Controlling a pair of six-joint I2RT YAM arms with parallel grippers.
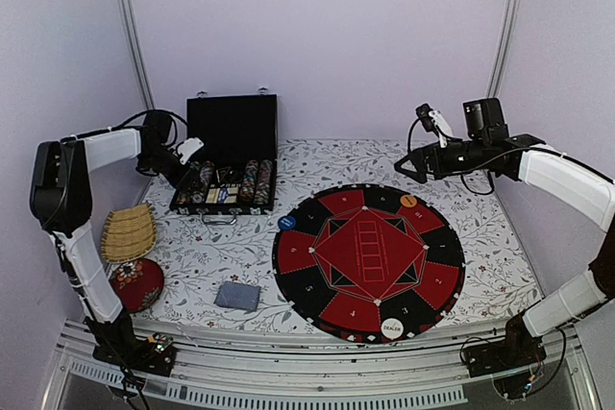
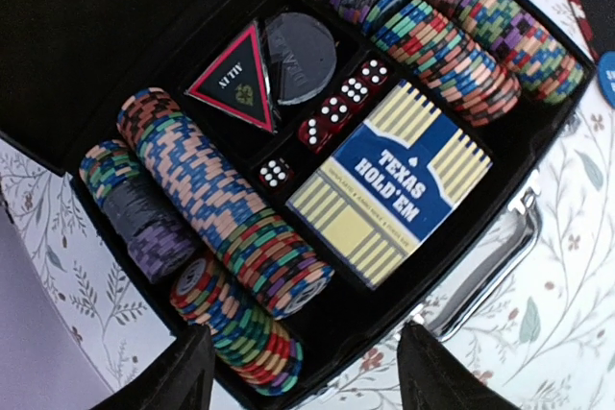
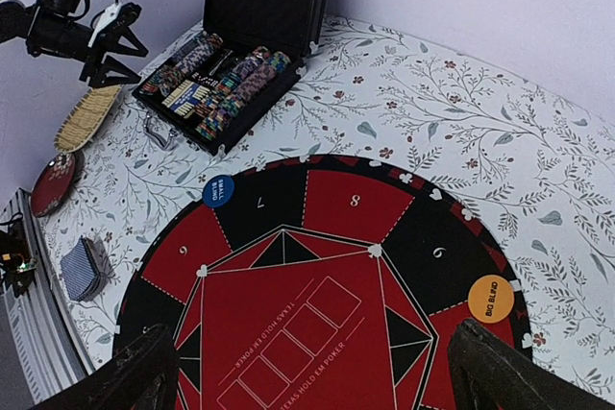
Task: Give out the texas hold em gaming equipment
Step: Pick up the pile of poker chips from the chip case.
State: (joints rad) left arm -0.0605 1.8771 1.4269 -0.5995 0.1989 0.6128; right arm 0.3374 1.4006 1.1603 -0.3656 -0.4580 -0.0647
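High overview – wrists downward (case [image 1: 233, 127] shared)

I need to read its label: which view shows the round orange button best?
Right wrist: the round orange button is large, its BIG BLIND lettering legible. Top external shows only a tiny unreadable orange dot; left wrist misses it.

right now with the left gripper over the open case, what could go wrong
1. The left gripper hangs open over tightly packed chip rows; a pinch may drag out extra chips or scatter them.
2. The upright lid stands close beside that arm; a swing could knock it.
3. The blue button lies on the rim of the mat nearest the case and might get nudged.
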